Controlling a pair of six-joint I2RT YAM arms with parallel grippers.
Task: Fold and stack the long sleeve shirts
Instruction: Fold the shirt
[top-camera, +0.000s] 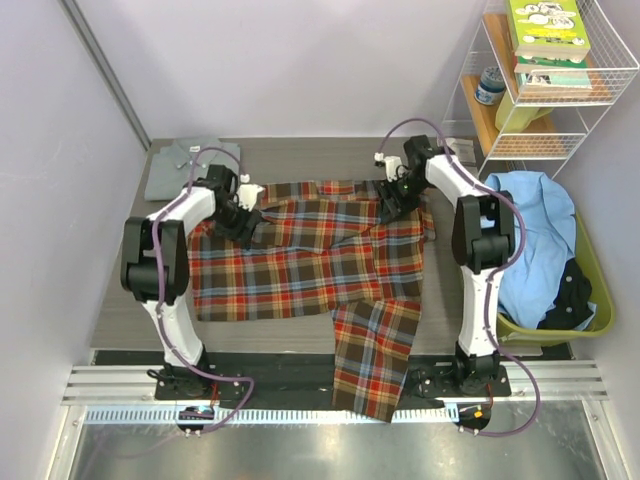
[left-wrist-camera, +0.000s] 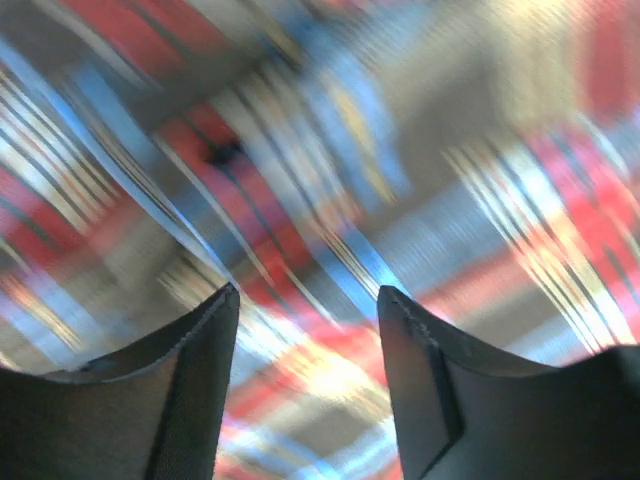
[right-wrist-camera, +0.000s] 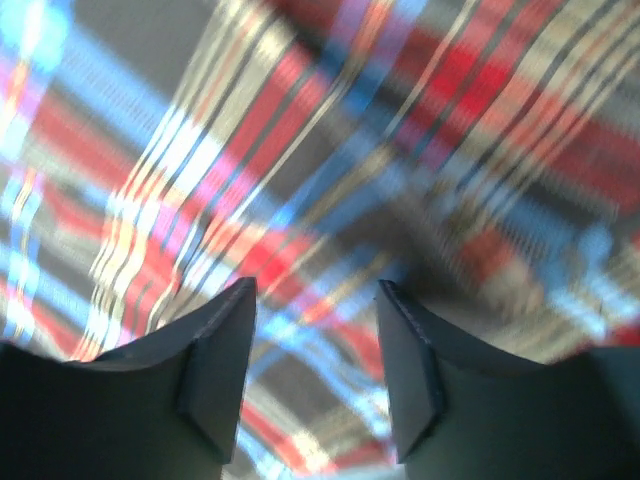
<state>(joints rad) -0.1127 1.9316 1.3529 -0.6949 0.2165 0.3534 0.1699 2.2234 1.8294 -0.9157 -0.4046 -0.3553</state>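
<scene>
The plaid flannel shirt (top-camera: 310, 255) lies spread on the table, one sleeve (top-camera: 375, 350) hanging over the near edge. The pale grey shirt (top-camera: 185, 165) lies folded at the far left corner. My left gripper (top-camera: 243, 228) is down on the plaid shirt's far left part; its wrist view shows open fingers (left-wrist-camera: 205, 370) with blurred plaid cloth (left-wrist-camera: 330, 180) right below. My right gripper (top-camera: 393, 208) is down on the shirt's far right part, fingers (right-wrist-camera: 215, 360) open over blurred plaid (right-wrist-camera: 330, 160). I cannot tell if either touches the cloth.
A green basket (top-camera: 590, 290) with blue and dark clothes (top-camera: 535, 240) stands to the right of the table. A white wire shelf (top-camera: 540, 90) with books and a jar stands at the back right. A metal rail (top-camera: 320, 385) runs along the near edge.
</scene>
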